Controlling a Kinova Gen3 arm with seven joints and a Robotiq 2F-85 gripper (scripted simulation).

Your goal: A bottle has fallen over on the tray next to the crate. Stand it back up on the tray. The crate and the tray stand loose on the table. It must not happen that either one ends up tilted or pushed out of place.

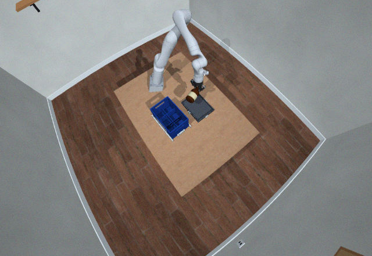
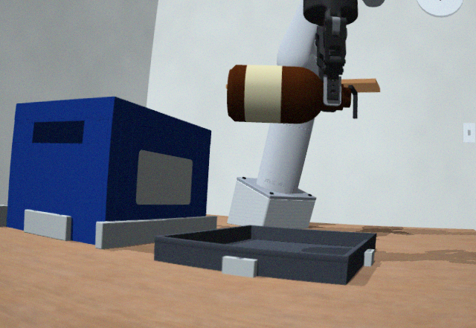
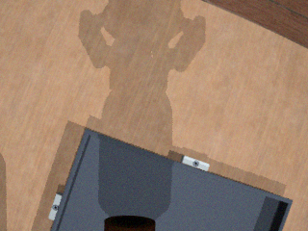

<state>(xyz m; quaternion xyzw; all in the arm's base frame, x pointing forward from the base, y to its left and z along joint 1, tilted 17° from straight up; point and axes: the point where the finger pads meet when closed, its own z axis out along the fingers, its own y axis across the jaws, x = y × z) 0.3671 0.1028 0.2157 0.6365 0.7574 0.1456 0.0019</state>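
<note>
With the gripper [image 2: 332,94] clamped on the neck of the bottle [image 2: 274,94], which hangs horizontal well above the tray [image 2: 268,256], the carry step is underway; next, rotate it upright and lower it.

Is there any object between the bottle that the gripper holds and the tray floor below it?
Nothing visible is. The gripper grips the bottle by its neck, horizontal, high above the tray. Only air lies between them, and the tray floor shows just the bottle's shadow. The crate stands aside.
</note>
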